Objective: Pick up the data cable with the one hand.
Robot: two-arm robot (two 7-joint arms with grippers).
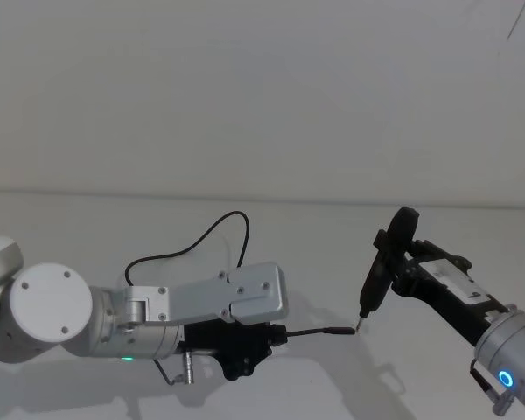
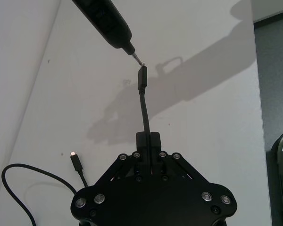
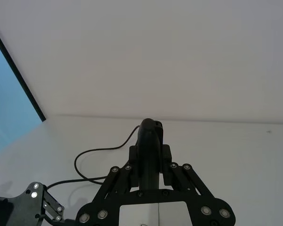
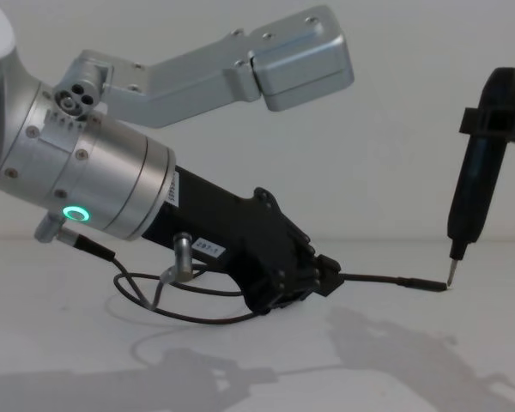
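I count one data cable (image 2: 144,110), two plugs (image 2: 142,77), one slim black tool (image 2: 106,21), one left gripper (image 2: 147,139), one right gripper (image 3: 150,151).

Silver cyl. L arm (image 4: 94,184) w/ green ring light (image 4: 75,213); black angular L gripper (image 4: 329,277), white label (image 4: 208,248).

The left gripper (image 1: 278,333) sits at 7 o'clock in the view, low over the white tabletop (image 1: 332,227), with its fingers closed on the data cable (image 1: 217,221). From the fingers, a short stretch of cable ending in the plug (image 1: 337,331) projects toward 3 o'clock. The remaining cable loops away toward 11 o'clock. At 4 o'clock, the right gripper (image 1: 402,262) holds a slim black tool (image 1: 374,280) near upright, its tip at the plug's end.
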